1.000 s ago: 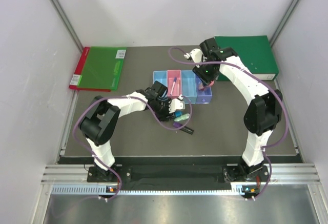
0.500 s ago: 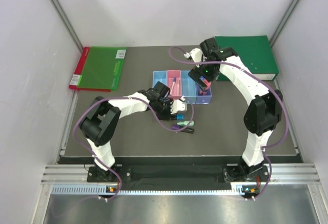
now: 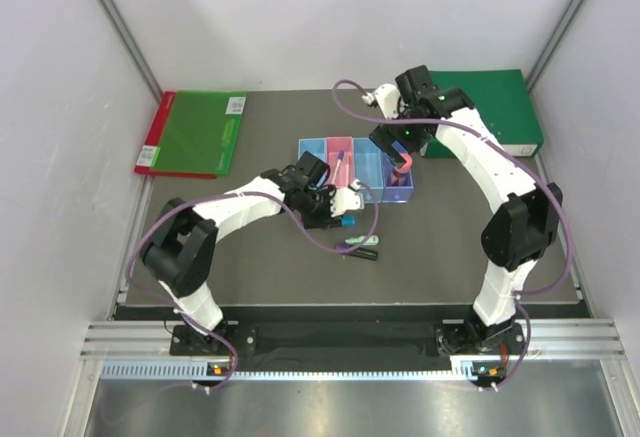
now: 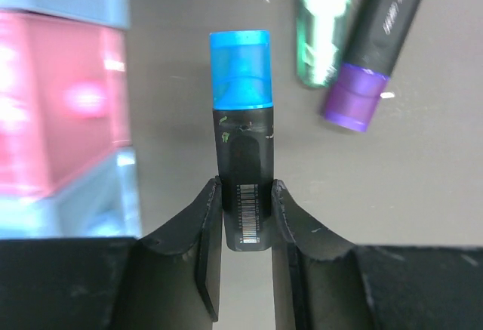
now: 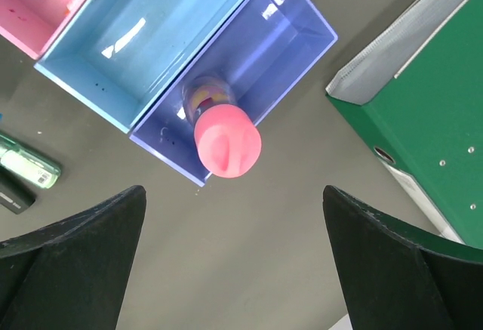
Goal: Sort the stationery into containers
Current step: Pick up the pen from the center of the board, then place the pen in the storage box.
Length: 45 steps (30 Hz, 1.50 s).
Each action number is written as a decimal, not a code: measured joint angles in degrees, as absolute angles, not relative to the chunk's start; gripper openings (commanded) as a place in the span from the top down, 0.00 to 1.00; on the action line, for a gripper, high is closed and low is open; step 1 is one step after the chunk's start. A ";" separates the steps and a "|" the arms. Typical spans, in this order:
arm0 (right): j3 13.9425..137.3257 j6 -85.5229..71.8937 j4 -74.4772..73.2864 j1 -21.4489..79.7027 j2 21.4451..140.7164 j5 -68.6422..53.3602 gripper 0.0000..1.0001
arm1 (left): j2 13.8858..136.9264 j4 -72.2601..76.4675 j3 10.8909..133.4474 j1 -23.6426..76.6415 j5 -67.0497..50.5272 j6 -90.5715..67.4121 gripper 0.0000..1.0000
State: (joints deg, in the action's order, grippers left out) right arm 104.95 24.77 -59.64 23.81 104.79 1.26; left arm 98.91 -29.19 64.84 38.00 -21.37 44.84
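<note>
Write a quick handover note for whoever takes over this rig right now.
Left gripper: shut on the black-blue marker, beside the bins.
Right gripper: open above the purple-blue bin; the stubby pink-capped piece stands in it.
Done: the pink-capped piece is binned, and one pen lies in the pink bin.
Left: bin the black-blue marker, then the mint green marker and purple-black marker on the table.
</note>
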 measured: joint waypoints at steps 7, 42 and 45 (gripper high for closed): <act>108.68 24.12 -61.52 23.81 103.09 -4.12 0.00 | 89.17 -28.36 68.69 38.00 -18.22 43.57 1.00; 118.17 22.85 -72.90 22.96 101.43 -48.12 0.21 | 72.14 -5.41 60.58 43.86 -12.75 43.57 1.00; 118.15 22.85 -72.88 22.96 101.43 -48.12 0.25 | 72.14 -4.93 60.58 44.29 -12.75 43.46 1.00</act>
State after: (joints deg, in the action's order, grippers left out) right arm 118.15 22.85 -72.88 22.96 101.43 -48.12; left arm 72.14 -4.93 60.58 44.29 -12.75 43.46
